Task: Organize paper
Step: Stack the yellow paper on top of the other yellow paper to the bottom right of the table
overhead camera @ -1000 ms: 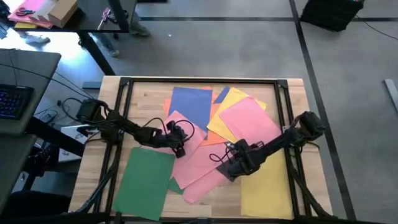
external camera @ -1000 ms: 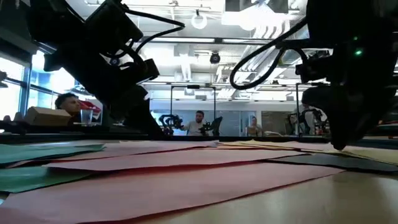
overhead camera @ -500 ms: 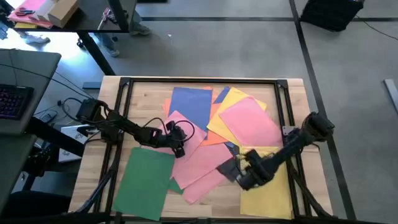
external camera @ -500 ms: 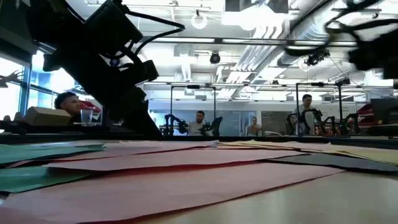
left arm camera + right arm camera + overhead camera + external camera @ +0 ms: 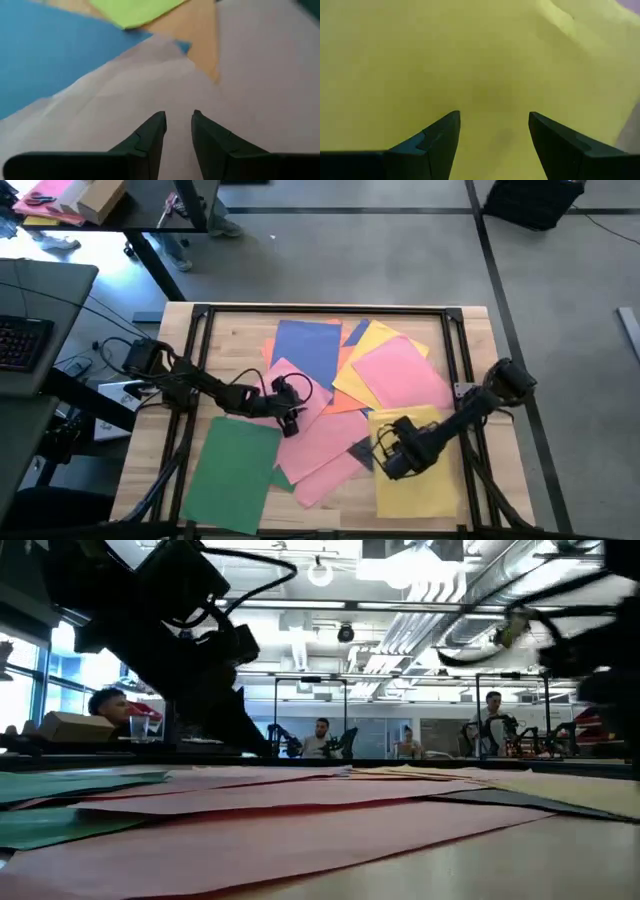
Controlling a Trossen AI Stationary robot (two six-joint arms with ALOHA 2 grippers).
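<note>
A: Where is the right end effector (image 5: 385, 455)?
B: Lower right, fingers apart over yellow paper (image 5: 425, 480). Left end effector (image 5: 290, 420), fingers nearly together, sits mid-frame on pink paper (image 5: 300, 412).
A: Tip?
B: Press flat, slide slowly.

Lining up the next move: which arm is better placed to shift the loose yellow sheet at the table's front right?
Right. The right gripper sits over that yellow sheet, fingers open. The left gripper is over the pink sheets, farther off.
</note>
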